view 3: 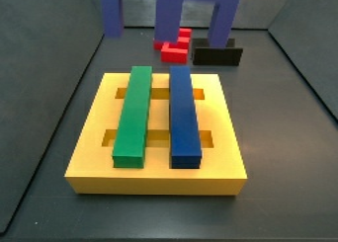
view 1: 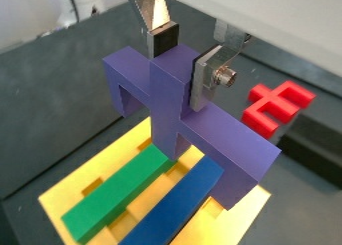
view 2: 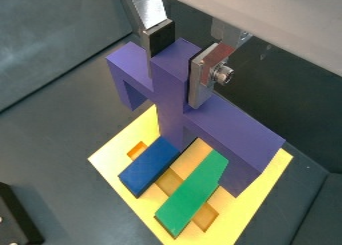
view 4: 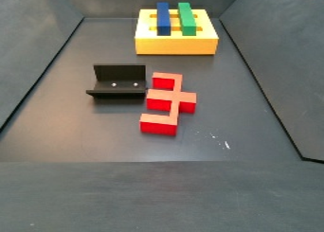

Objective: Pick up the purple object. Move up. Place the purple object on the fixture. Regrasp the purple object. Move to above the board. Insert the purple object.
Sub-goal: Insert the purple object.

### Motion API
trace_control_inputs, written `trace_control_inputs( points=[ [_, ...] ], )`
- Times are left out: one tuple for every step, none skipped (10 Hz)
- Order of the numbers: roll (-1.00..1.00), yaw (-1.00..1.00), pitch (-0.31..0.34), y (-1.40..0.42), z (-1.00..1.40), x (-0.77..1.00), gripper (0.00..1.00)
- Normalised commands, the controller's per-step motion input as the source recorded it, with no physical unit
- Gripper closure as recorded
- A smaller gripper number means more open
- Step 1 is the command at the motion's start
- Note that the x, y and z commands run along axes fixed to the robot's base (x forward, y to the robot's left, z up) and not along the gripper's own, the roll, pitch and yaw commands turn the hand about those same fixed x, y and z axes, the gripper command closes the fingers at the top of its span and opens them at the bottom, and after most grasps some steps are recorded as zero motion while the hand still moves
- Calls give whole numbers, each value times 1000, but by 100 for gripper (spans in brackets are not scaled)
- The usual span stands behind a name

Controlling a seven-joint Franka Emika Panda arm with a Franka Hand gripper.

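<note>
Purple object [view 1: 187, 114] sits clamped between the gripper's [view 1: 185, 59] 2 silver fingers [view 1: 209, 77], which you see pressing its central upright from both sides in both wrist views; the jaws are clenched on it. It hangs in the air with its legs pointing down, directly above the board [view 2: 114, 157]. In a side view you see only its lower part at the top edge of the picture, beyond the board's far end and clear of it.

Largest below you is the yellow board [view 3: 90, 137], carrying 1 green bar [view 3: 133, 113] and 1 blue bar [view 3: 184, 116] lying side by side along its length. Next, the red piece [view 4: 165, 103] lies flat on the dark floor [view 4: 76, 122]. Just beside it stands the black fixture [view 4: 117, 81], well apart from the board.
</note>
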Motion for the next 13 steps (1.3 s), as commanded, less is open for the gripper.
trace_control_inputs(
  points=[
    [141,286,-210,-631,-460,-197,100],
    [143,286,-273,-671,-491,-271,100],
    [174,214,-260,-617,-460,-217,100],
    [224,63,-214,-551,-406,-126,100],
    [91,0,-180,-297,-431,-20,100],
    [-23,0,-144,-174,-263,0,100],
    [-70,37,-146,-86,-363,0,100],
    [-144,0,-120,-57,-340,-11,100],
    [-360,43,-140,0,-317,-57,100],
    [-153,29,-167,-46,-240,0,100],
    [3,14,-46,-106,-103,60,100],
    [81,6,0,-123,0,166,100],
    [114,26,1,-146,0,174,100]
  ],
)
